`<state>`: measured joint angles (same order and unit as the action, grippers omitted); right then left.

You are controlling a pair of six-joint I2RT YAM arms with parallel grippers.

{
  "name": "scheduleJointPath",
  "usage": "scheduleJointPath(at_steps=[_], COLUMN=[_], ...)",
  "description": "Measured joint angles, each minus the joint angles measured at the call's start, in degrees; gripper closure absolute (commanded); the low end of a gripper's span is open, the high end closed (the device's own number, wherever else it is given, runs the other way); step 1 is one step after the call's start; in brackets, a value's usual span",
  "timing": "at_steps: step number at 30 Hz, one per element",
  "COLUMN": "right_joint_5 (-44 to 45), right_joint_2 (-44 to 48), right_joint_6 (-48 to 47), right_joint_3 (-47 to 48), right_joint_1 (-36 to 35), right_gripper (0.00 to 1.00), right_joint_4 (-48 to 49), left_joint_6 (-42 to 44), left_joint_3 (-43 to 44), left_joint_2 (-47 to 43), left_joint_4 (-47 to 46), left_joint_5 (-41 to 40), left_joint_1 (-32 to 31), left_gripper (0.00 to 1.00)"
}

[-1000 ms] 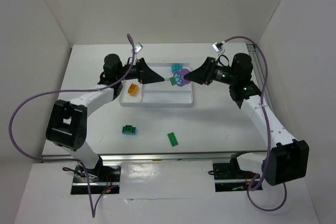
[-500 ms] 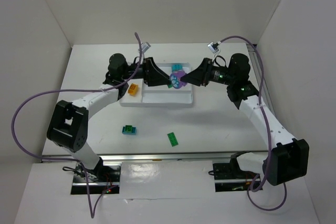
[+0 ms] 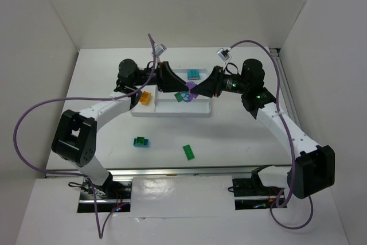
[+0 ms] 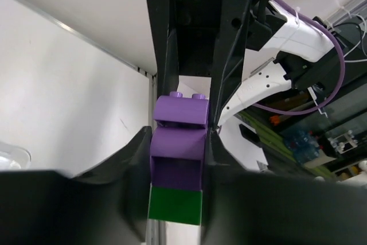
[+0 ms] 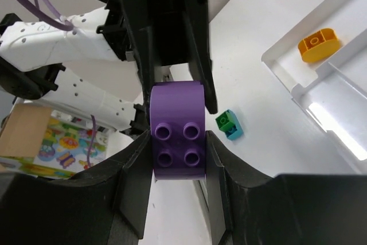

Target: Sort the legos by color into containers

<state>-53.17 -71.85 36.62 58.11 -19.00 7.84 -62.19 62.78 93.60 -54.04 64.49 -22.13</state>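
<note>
Right claw [image 5: 176,142] has moved in toward left claw [image 4: 178,142] | each clamped on its own purple studded plastic brick [image 4: 180,113] | green plastic brick [image 4: 175,206] adjoining

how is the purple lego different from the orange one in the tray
The purple lego is held in the air by the right end effector; the orange lego lies loose in the left compartment of the tray. The purple lego has another purple lego and a green lego joined to it, gripped by the left end effector; the orange lego sits alone. Both are small plastic bricks.
</note>
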Motion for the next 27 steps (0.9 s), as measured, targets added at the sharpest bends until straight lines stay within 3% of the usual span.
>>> scheduleJointPath(at_steps=[1, 5, 13, 19, 22, 27], right_joint_5=[-0.04, 0.35, 3.1, 11.45, 17.51, 37.18], right_joint_2=[0.0, 0.04, 0.28, 0.61, -0.98, -11.61], right_joint_6=[-0.5, -1.16, -1.66, -6.78, -10.03, -17.14], right_joint_3=[0.11, 0.17, 0.5, 3.3, 6.62, 15.87], right_joint_1=[-0.02, -0.09, 0.2, 0.9, 0.83, -5.66], right_gripper=[0.79, 0.85, 0.86, 0.86, 0.86, 0.86], right_joint_4=[0.02, -0.15, -1.38, -9.03, -13.81, -22.27], left_joint_6=[-0.35, 0.85, 3.56, 7.08, 14.14, 25.86], left_joint_3=[0.15, 1.55, 1.99, 2.03, 3.39, 7.3], left_joint_2=[0.0, 0.07, 0.07, -0.07, -0.57, -1.68], left_joint_4=[0.22, 2.6, 5.51, 10.03, 22.69, 47.5], left_joint_5=[0.28, 1.42, 1.9, 2.93, 0.61, -15.61], left_joint_1=[0.13, 0.26, 0.35, 2.67, 6.03, 12.92], left_gripper=[1.0, 1.0, 1.0, 1.0, 1.0, 1.0])
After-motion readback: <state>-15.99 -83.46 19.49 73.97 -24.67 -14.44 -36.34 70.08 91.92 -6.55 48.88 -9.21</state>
